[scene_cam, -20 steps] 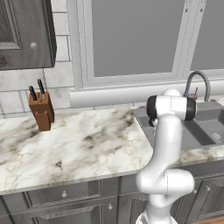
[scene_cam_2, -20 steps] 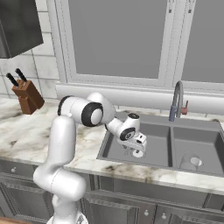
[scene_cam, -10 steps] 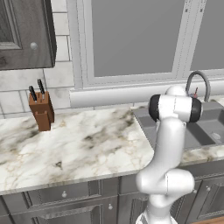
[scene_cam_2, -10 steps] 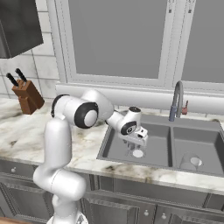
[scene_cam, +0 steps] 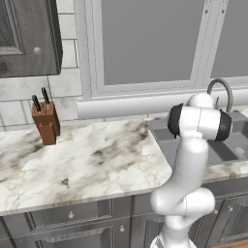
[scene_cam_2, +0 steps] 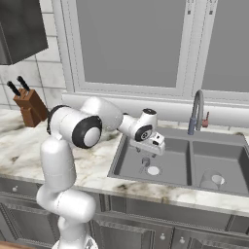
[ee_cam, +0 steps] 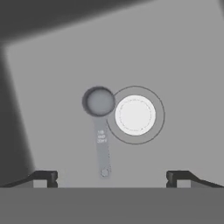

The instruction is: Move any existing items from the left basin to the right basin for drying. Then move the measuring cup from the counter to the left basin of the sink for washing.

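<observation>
The measuring cup [ee_cam: 100, 114] lies flat on the floor of the left basin [scene_cam_2: 127, 164], its round bowl touching the rim of the pale drain [ee_cam: 134, 115] and its thin handle pointing toward my fingertips. My gripper [ee_cam: 111, 177] hangs open above it with nothing between the tips, which stand wide apart and clear of the cup. In the right base view the gripper [scene_cam_2: 146, 155] hovers over the left basin near the drain [scene_cam_2: 153, 170]. A see-through round item [scene_cam_2: 212, 179] sits in the right basin [scene_cam_2: 233, 160] of the sink [scene_cam: 227, 140].
The arched faucet [scene_cam_2: 196, 109] rises behind the divider between the basins. A knife block [scene_cam: 46, 121] stands at the back left of the marble counter [scene_cam: 87, 160]. A window sill runs along the wall behind the sink.
My hand has lifted a little from the left basin floor. The measuring cup stays lying by the drain, free of the fingers.
</observation>
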Controlling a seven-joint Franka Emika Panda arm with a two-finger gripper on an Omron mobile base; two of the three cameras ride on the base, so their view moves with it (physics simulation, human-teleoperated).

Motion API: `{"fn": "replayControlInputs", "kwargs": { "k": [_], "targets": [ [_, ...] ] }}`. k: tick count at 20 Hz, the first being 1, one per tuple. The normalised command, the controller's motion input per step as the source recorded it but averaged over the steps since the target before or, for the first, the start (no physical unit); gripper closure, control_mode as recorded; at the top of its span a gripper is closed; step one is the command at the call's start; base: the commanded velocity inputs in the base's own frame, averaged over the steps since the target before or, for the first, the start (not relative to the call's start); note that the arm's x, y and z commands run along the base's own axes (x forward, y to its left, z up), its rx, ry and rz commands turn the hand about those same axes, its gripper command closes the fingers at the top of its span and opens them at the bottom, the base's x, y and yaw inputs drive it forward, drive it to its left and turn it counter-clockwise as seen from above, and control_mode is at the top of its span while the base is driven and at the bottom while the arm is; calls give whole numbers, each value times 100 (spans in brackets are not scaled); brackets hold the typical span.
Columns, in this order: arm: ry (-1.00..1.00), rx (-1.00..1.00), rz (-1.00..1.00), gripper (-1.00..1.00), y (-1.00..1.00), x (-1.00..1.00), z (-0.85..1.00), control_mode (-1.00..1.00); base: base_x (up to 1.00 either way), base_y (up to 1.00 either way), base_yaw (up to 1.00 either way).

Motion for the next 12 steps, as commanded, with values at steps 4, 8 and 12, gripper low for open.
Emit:
{"fn": "replayControlInputs", "kwargs": {
  "k": [4, 8, 12],
  "targets": [
    [0, 0, -5, -100, 11, -32, 56, -100, 0, 0, 0],
    [0, 0, -6, -100, 12, -35, 59, -100, 0, 0, 0],
    [0, 0, -5, -100, 11, -43, 56, -100, 0, 0, 0]
  ]
}}
